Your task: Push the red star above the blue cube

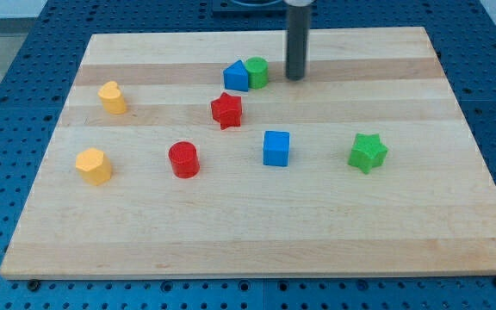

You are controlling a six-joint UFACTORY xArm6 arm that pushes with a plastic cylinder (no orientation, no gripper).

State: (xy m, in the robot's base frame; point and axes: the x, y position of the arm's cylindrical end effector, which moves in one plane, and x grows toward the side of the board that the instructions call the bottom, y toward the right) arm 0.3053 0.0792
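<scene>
Progress looks partial. My tip (295,77) has no fingers to open or close; it is a bare rod end resting on the board (455,215) near the view's top, just to the right of the green cylinder (257,72) and apart from it, touching no block. The red star (226,110) sits left of centre, below the blue block (236,76) that stands against the green cylinder. The blue cube (275,147) lies lower and to the right of the star, the two near each other but not touching. So the star is already higher on the board than the cube, yet offset toward the view's left; I judge it needs a push to the right to stand squarely above the cube. My tip is well apart from the star and on its upper right, so it would first have to travel round to the star's left side. Elsewhere lie a red cylinder (183,160), a green star (368,152), and two yellow blocks (113,97) (94,165) at the left.
</scene>
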